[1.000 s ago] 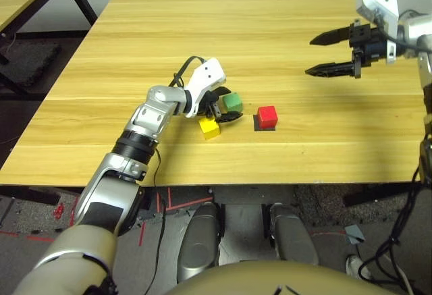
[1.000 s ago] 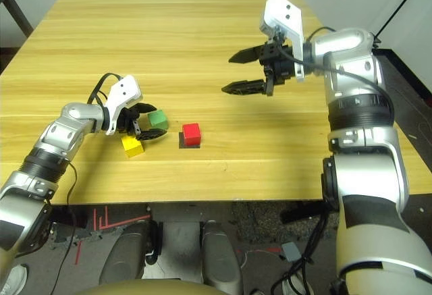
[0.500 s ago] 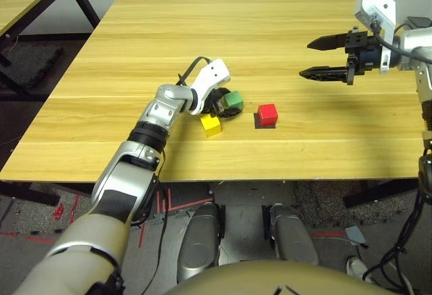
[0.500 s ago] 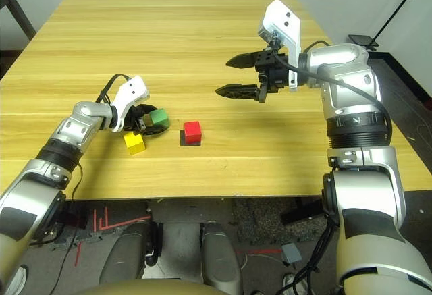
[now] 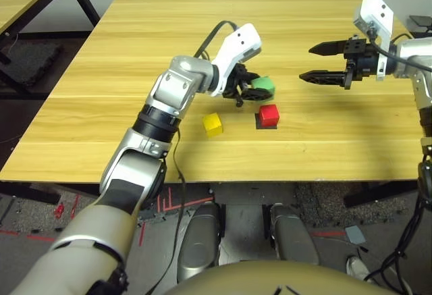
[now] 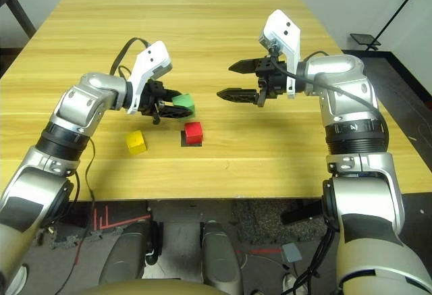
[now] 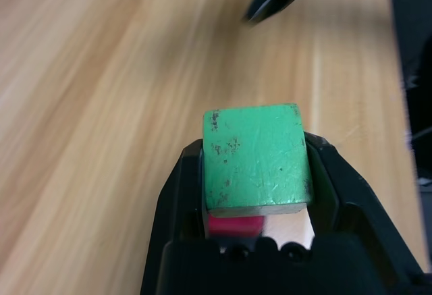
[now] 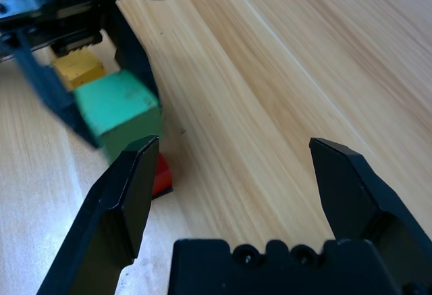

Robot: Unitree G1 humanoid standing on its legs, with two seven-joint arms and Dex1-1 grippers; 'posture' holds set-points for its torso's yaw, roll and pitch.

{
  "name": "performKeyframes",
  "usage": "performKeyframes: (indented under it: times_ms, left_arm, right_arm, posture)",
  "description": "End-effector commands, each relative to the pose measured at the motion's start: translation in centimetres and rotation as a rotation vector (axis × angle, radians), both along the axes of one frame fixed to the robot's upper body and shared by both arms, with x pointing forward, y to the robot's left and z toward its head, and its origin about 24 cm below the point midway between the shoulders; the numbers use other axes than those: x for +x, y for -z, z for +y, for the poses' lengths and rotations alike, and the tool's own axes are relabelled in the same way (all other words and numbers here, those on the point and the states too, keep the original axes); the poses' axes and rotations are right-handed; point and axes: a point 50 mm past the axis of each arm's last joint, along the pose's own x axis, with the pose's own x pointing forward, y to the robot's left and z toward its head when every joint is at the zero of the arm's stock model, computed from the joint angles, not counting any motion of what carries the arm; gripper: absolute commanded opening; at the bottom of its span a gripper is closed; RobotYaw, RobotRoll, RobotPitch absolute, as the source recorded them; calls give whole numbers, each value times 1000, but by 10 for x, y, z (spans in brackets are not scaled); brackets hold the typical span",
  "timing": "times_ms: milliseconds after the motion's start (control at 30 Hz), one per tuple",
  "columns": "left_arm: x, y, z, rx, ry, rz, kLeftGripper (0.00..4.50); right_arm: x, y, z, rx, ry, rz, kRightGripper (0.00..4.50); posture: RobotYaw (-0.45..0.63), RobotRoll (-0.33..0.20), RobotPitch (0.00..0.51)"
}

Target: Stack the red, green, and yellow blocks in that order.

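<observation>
So the left gripper [image 7: 256, 173] has its two fingers clamped on the green block [image 5: 264, 88], one on each side, and it's holding the thing up off the wood. The red block [image 5: 268, 115] sits on the table [image 5: 304, 160] on top of a flat black patch [image 5: 266, 126], with a bit of that patch poking out around it. Going by the head cameras, if red is the middle of the clock, green is close by at around 12 and the yellow block [image 5: 212, 124] is out at about 9, a bit apart and sitting on the bare wood. The right gripper [image 6: 244, 80] hangs at roughly 2 o'clock from red, well apart from all three, fingers spread wide with nothing between them, pointing toward 9.
</observation>
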Motion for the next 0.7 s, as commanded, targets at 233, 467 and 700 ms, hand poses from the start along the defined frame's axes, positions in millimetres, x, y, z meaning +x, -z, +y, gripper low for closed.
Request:
performKeyframes:
  times_ms: [233, 467, 700]
  left_arm:
    - [2, 25, -1, 65, -12, -4, 2079]
    - [5, 26, 0, 55, -14, -5, 2079]
    - [6, 29, 0, 51, -9, -13, 2079]
  right_arm:
    - [-8, 1, -4, 22, 24, -1, 4500]
    - [-11, 3, -6, 22, 41, 5, 4500]
    - [-11, 4, -5, 31, 44, 1, 4500]
  posture:
    - [82, -110, 85]
    - [74, -103, 85]
    - [72, -99, 87]
